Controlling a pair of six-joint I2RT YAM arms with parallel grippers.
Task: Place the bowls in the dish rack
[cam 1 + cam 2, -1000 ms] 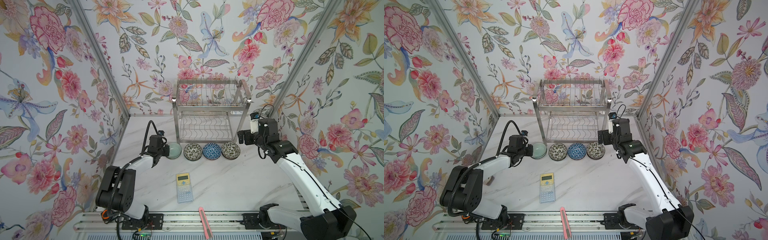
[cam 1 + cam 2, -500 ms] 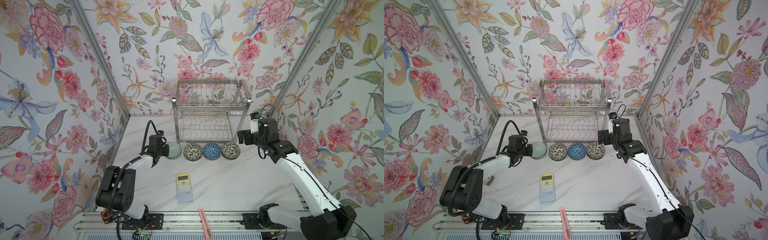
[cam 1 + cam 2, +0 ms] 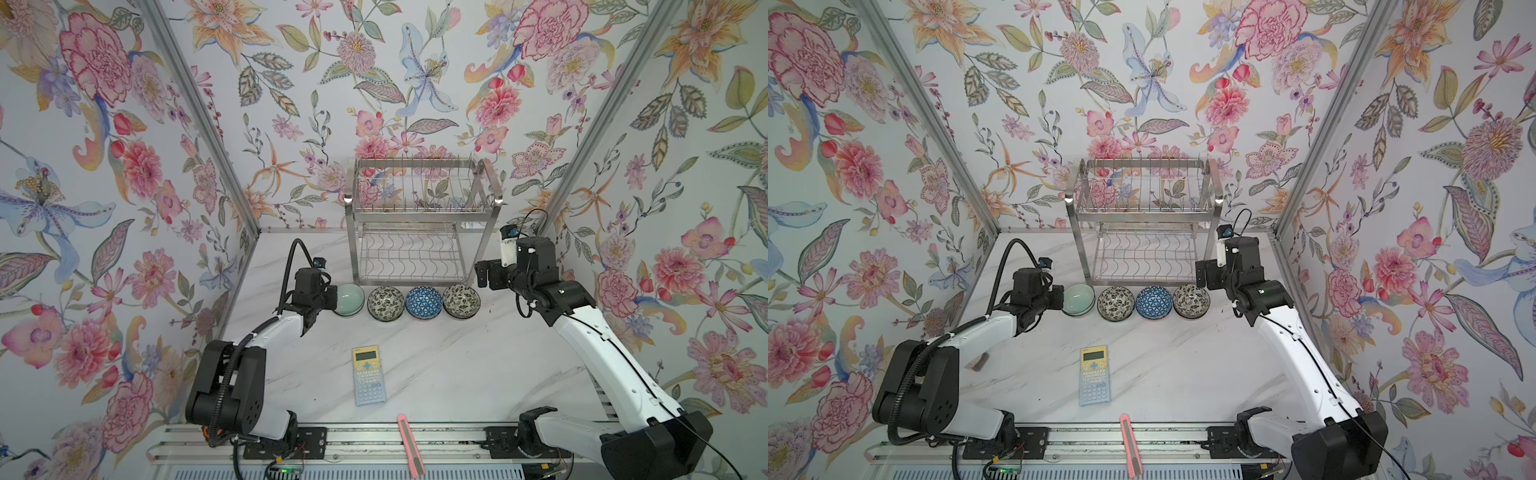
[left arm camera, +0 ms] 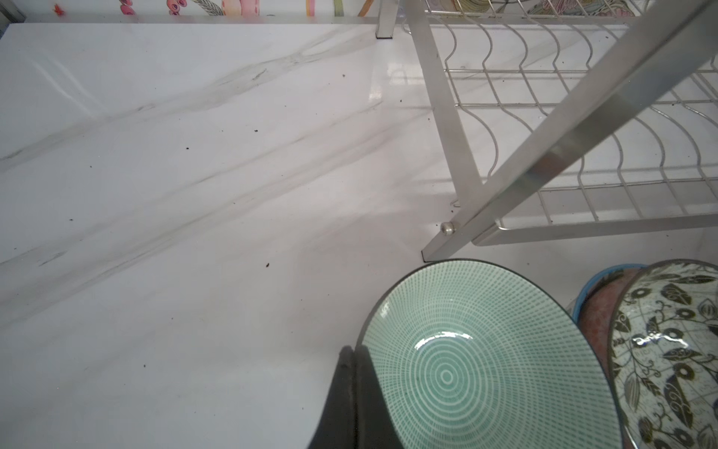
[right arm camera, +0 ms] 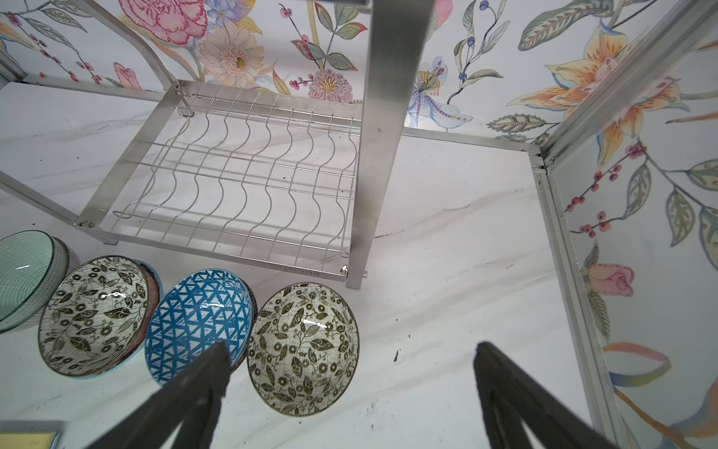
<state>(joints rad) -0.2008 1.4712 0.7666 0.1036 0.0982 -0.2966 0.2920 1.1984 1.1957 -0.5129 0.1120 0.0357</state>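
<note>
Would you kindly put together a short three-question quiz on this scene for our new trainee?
1. True or false: the rack already holds a bowl.
2. The left gripper has its jaws shut on: A) the celadon bowl; B) a rack leg; C) nothing.
3. Fill in: the right gripper has its jaws ____.

Key: 1 false; 2 C; 3 open.
</note>
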